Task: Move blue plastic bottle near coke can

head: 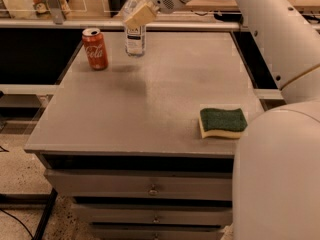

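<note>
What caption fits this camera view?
At the table's far edge, the tool grips a water bottle beside a Coke can; a green sponge lies apart.

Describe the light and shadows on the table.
Camera view: warm, dim light from above; a soft, diffuse shadow lies on the table in front of the bottle, which the pincer grips at the back left, near the can; no harsh glare.

Grey drawer cabinet [100, 184], speckled floor [17, 176], dim warm light.
</note>
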`<action>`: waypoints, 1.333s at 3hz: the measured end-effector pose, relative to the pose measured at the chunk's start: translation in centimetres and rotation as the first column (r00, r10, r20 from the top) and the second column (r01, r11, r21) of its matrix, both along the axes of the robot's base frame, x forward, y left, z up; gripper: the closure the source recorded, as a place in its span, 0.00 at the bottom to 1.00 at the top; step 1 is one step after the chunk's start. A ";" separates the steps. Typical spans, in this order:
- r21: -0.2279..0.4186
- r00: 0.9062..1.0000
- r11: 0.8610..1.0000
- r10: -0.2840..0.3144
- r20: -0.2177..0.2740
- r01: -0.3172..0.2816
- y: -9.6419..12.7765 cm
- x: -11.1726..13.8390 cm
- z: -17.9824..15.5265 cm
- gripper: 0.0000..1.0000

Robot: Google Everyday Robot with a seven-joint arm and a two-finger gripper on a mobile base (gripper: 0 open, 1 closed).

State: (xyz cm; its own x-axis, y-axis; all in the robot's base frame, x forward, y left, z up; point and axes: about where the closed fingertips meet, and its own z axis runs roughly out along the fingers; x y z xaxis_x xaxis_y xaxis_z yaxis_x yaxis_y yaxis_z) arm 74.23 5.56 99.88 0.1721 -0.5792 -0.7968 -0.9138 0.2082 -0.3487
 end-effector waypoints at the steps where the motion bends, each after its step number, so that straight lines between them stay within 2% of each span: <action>1: 0.040 0.999 0.998 0.047 -0.011 -0.046 2.2 0.7 0.2 1.00; 3: 0.041 0.998 0.998 0.053 -0.021 -0.052 2.6 1.1 -0.2 1.00; 4: 0.016 0.998 0.998 0.056 -0.037 -0.056 3.3 1.0 -1.6 1.00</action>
